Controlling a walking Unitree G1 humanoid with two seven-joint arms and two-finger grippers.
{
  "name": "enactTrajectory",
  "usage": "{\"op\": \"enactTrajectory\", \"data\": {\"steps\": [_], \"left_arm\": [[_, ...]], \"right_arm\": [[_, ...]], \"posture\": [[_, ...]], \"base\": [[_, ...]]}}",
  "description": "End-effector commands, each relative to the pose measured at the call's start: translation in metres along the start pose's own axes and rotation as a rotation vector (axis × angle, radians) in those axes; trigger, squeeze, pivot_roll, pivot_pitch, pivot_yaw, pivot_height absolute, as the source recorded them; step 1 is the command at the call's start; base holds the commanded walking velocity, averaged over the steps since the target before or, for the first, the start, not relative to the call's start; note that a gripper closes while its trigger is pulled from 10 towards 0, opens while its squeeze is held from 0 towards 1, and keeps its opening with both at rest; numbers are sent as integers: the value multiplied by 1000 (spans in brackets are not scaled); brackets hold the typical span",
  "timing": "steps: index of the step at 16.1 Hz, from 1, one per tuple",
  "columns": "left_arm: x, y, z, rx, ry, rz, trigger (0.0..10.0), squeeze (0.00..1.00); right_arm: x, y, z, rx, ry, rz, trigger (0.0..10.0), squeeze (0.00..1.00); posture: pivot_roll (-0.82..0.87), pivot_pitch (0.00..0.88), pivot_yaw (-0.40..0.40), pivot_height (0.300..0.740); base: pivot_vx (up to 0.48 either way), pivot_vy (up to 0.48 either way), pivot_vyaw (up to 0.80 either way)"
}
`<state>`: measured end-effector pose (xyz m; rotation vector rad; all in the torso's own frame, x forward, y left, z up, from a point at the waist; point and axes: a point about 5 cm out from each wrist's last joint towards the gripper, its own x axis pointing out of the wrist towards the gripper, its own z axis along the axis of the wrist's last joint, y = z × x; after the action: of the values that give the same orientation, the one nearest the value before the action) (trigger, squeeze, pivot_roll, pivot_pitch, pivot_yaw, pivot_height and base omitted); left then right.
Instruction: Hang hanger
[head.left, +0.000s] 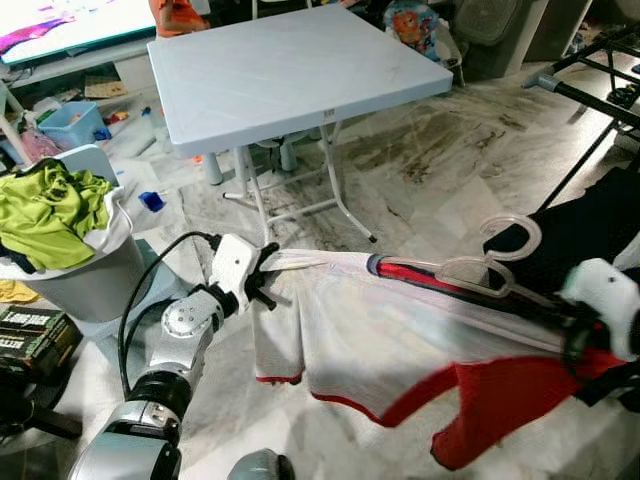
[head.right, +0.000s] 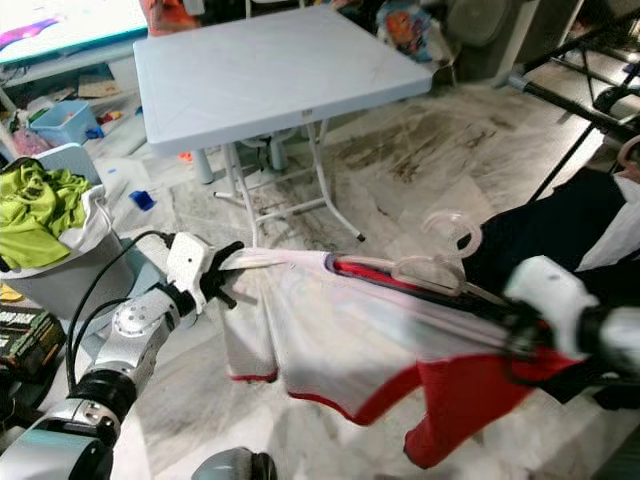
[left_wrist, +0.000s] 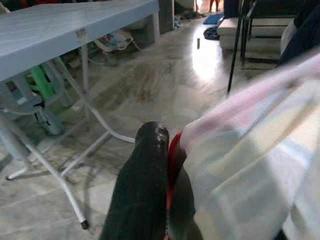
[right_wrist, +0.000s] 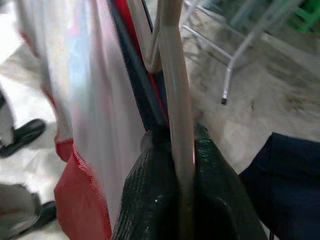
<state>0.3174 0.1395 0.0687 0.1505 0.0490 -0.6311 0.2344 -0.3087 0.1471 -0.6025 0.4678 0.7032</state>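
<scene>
A white shirt with red trim (head.left: 400, 330) hangs stretched between my two grippers above the marble floor. A pale plastic hanger (head.left: 470, 272) sits inside its neck opening, with the hook (head.left: 512, 238) sticking up near a dark garment (head.left: 590, 225). My left gripper (head.left: 265, 272) is shut on the shirt's shoulder end, and the left wrist view shows the fabric (left_wrist: 250, 150) pinched in that gripper (left_wrist: 167, 145). My right gripper (head.left: 578, 335) is shut on the hanger; the right wrist view shows the hanger's bar (right_wrist: 175, 100) clamped between the black fingers (right_wrist: 155, 200).
A light blue folding table (head.left: 280, 70) stands ahead, its legs (head.left: 340, 195) close behind the shirt. At the left is a laundry basket (head.left: 95, 280) with green clothes. A black drying rack (head.left: 590, 95) stands at the right, with the dark garment below it.
</scene>
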Motion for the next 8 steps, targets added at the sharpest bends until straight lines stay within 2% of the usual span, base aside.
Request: {"op": "enactTrajectory", "data": {"steps": [1, 2, 6, 7, 8], "left_arm": [[-5, 13, 6, 60, -6, 61, 10000, 1000], [0, 3, 1, 124, 38, 50, 10000, 1000], [-1, -1, -14, 117, 131, 101, 10000, 1000], [-2, -1, -16, 114, 141, 129, 10000, 1000], [-2, 0, -16, 109, 139, 138, 10000, 1000]], "right_arm": [[-1, -14, -3, 20, 33, -167, 10000, 0], [27, -3, 7, 135, -81, -317, 10000, 0], [50, 13, 15, 240, -175, -479, 10000, 0], [64, 30, 11, 253, -148, -493, 10000, 0], [67, 35, 9, 276, -143, -485, 10000, 0]], "posture": [[-172, 0, 66, 740], [-151, 0, 55, 740], [-147, 0, 56, 740], [-137, 0, 60, 740], [-134, 0, 65, 740]], "base": [[0, 0, 0], [0, 0, 0], [0, 0, 0], [0, 0, 0], [0, 0, 0]]}}
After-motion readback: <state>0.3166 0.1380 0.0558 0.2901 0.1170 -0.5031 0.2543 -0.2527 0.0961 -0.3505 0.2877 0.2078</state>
